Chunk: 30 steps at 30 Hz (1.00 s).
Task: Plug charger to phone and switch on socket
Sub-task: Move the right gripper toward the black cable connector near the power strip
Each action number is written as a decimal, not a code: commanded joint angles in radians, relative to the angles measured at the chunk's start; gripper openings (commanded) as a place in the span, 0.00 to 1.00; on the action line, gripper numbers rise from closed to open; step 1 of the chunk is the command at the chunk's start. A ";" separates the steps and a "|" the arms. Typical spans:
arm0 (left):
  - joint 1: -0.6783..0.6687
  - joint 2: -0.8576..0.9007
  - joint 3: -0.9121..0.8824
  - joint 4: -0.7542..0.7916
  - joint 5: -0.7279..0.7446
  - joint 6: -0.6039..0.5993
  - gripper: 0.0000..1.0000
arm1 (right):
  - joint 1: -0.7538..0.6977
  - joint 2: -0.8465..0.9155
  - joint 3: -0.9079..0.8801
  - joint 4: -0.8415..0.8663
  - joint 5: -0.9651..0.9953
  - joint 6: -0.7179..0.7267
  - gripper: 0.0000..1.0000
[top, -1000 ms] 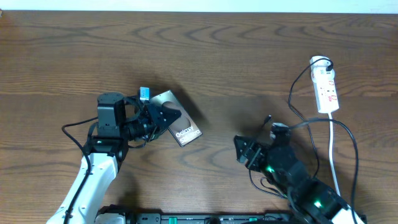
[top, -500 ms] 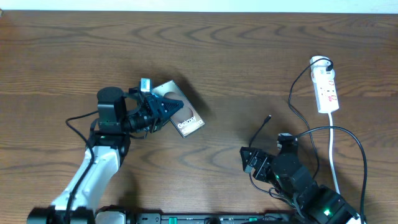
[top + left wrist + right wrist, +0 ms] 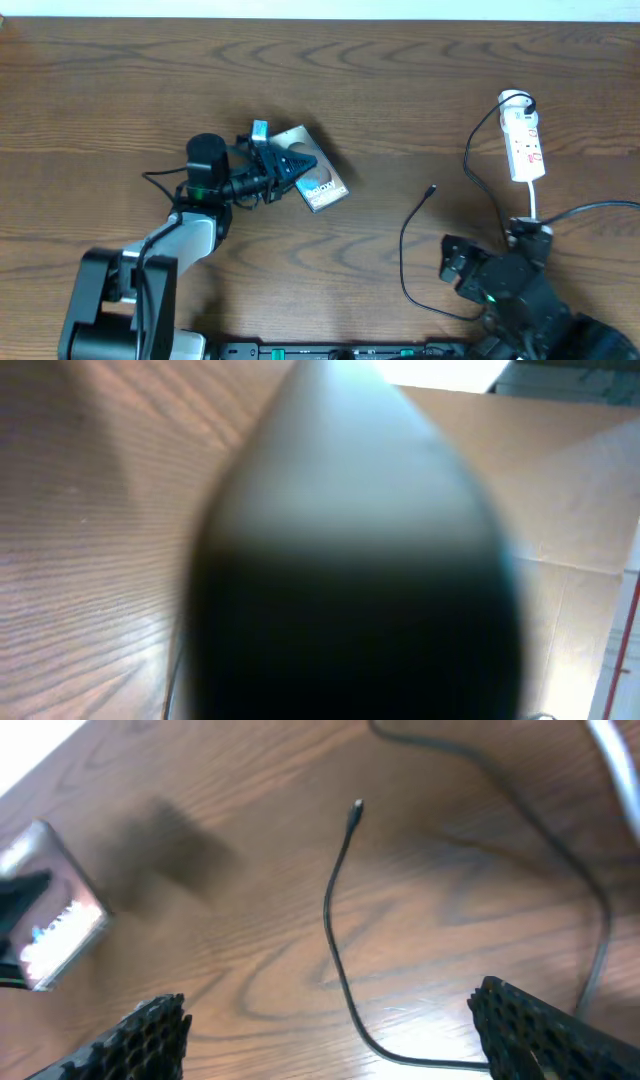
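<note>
**Charger (image 3: 404,240).** The thin black cable lies loose on the surface (image 3: 120,80), between the phone (image 3: 322,186) and the socket (image 3: 525,145). Its plug tip (image 3: 356,810) points away from the right tool and touches nothing. Judged by its slack curve, the cable is light and limp. It will bend rather than push, so a grip far down its length gives no control of the tip. Take hold on the short rigid body just behind the tip and leave the connector end bare. The part is small and probably slippery, so it may twist between the pads.

**Right tool (image 3: 328,1000).** Released, with the jaws wide apart and nothing between them. It is high over the cable's lower run.

**Left tool (image 3: 303,165).** Clenched on the phone, as far as the overhead view shows. Its own camera is blocked by a dark blur.

**Phone.** A stiff, flat, smooth slab, likely to slide under insertion force. Its port is not visible.
</note>
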 commanded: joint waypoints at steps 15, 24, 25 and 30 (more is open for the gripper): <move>0.001 0.010 0.037 0.016 0.055 -0.030 0.07 | 0.002 0.006 -0.006 0.052 0.209 -0.003 0.99; 0.001 0.010 0.037 0.016 0.059 -0.031 0.07 | -0.077 0.192 -0.005 0.379 0.293 -0.301 0.99; 0.001 0.010 0.037 0.016 0.059 -0.031 0.08 | -0.102 0.227 -0.003 0.386 0.279 -0.301 0.99; 0.001 0.010 0.037 0.016 0.070 -0.049 0.08 | -0.259 0.424 0.058 0.351 0.061 -0.301 0.98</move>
